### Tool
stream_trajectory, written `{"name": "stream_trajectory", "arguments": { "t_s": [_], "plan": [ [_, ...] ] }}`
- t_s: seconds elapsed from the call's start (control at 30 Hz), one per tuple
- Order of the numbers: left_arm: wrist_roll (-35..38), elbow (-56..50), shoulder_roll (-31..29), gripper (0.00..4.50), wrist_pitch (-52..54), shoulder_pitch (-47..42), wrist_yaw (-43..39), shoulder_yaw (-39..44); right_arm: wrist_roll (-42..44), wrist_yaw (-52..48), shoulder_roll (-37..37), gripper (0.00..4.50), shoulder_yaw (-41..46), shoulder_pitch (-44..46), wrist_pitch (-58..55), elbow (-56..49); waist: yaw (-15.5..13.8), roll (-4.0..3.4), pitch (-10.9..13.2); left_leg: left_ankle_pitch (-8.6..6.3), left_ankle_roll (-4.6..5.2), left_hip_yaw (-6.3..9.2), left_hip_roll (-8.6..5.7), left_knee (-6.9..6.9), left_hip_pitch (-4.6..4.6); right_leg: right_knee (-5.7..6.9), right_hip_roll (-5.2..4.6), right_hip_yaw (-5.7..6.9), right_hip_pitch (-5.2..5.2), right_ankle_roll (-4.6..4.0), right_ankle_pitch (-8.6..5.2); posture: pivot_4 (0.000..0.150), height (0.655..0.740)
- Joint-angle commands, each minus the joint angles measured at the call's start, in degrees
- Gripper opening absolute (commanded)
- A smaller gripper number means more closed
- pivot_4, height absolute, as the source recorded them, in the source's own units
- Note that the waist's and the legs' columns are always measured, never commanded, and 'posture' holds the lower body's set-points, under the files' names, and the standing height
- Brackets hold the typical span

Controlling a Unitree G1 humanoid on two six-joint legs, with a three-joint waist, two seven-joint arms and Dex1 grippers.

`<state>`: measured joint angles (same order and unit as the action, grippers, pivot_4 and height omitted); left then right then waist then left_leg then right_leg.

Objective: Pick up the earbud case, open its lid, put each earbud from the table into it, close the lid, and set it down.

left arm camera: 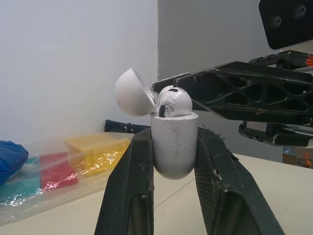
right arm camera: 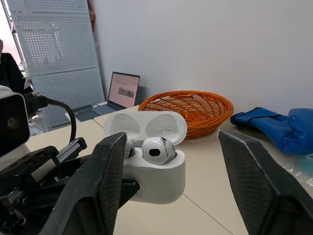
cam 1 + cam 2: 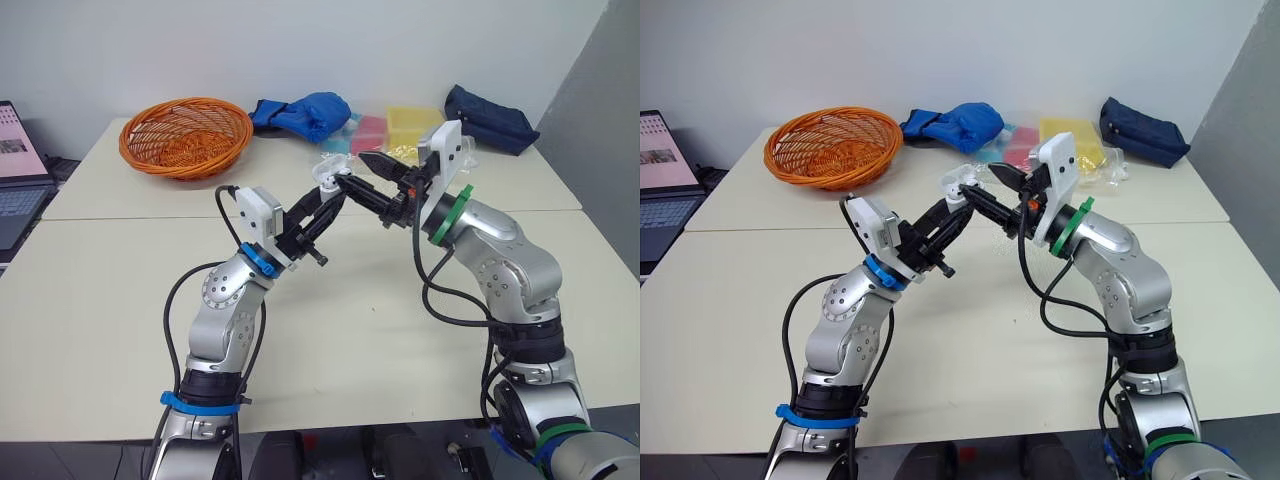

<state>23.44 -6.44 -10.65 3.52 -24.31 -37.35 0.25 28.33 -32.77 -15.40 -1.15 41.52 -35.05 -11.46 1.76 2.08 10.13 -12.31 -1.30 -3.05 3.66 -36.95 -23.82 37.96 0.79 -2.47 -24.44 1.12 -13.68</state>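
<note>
The small white rounded plastic earbud case (image 2: 157, 182) is held in the air above the pale counter (image 3: 380, 330), to the right of the orange woven basket (image 3: 185, 135) and nearer the robot than it. The left gripper (image 3: 330, 198) has its jaws clamped on the sides of the case's lower body. The right gripper (image 3: 352, 172), further from the basket, has its jaws wide apart, one tip at the earbuds and the other well clear of the case.

The step seems to be putting an earbud into the case. The right jaws should let go of it and back away gently while the left keeps its clamp low, clear of the seam.

The case is glossy with dark scuffs. A white earbud (image 2: 157, 149) sits in its well, and a second is partly hidden.
</note>
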Motion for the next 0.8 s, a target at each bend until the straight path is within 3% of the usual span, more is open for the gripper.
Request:
{"name": "stream_trajectory", "arguments": {
  "t_s": [0.03, 0.2, 0.33, 0.47, 0.67, 0.8],
  "plan": [
    [0.6, -2.2, -0.1, 0.75, -0.4, -0.9, -0.3, -0.3, 3.9, -2.5, -3.1, 3.11, 4.4, 1.8, -0.6, -2.9, 0.0, 0.00, 0.0, 0.00, 0.00, 0.00, 0.00, 0.00, 0.00, 0.00, 0.00, 0.00, 0.00, 0.00, 0.00, 0.150, 0.7400],
    [0.8, -2.0, -0.6, 0.75, -0.3, -1.0, -0.8, -0.3, 9.4, -9.3, -12.4, 3.11, 8.5, 3.8, -4.7, -2.4, -0.2, 0.00, 0.0, 0.00, 0.00, 0.00, -0.03, 0.00, -0.04, -0.06, -0.04, 0.02, 0.01, 0.00, 0.00, 0.150, 0.7400],
    [0.8, -0.8, -1.1, 0.75, -1.0, -1.6, -2.5, -0.5, 8.3, -14.9, -19.1, 3.11, 7.3, 7.7, -5.5, 4.1, 0.1, -0.01, 0.0, -0.01, 0.01, -0.03, -0.02, 0.03, -0.01, -0.09, -0.03, 0.00, 0.00, -0.01, -0.01, 0.150, 0.7400],
    [0.6, 0.7, -1.1, 0.75, -2.1, -2.0, -3.9, -0.4, 5.6, -20.4, -22.4, 2.19, 3.8, 11.0, -4.6, 11.2, 0.1, -0.01, 0.0, -0.01, 0.01, 0.01, 0.01, 0.03, 0.05, -0.02, 0.02, 0.00, 0.00, -0.05, -0.03, 0.150, 0.7400],
    [0.8, -0.3, -0.8, 0.75, -2.4, -0.9, -6.7, -2.9, -4.8, -19.1, -18.6, 0.04, -3.0, 17.7, 1.6, 24.0, 0.1, -0.02, 0.0, -0.01, 0.01, -0.10, 0.00, 0.04, -0.01, -0.04, 0.01, -0.06, -0.08, -0.04, -0.02, 0.150, 0.7400],
    [0.9, -1.3, -1.4, 0.75, -1.6, 0.0, -7.2, -3.5, -6.6, -18.0, -15.0, 0.04, -4.4, 21.2, 0.1, 24.1, 0.1, -0.03, 0.0, -0.01, 0.01, -0.10, 0.00, 0.09, -0.19, -0.03, 0.01, -0.07, -0.26, -0.04, -0.02, 0.150, 0.7400]
  ]
}}
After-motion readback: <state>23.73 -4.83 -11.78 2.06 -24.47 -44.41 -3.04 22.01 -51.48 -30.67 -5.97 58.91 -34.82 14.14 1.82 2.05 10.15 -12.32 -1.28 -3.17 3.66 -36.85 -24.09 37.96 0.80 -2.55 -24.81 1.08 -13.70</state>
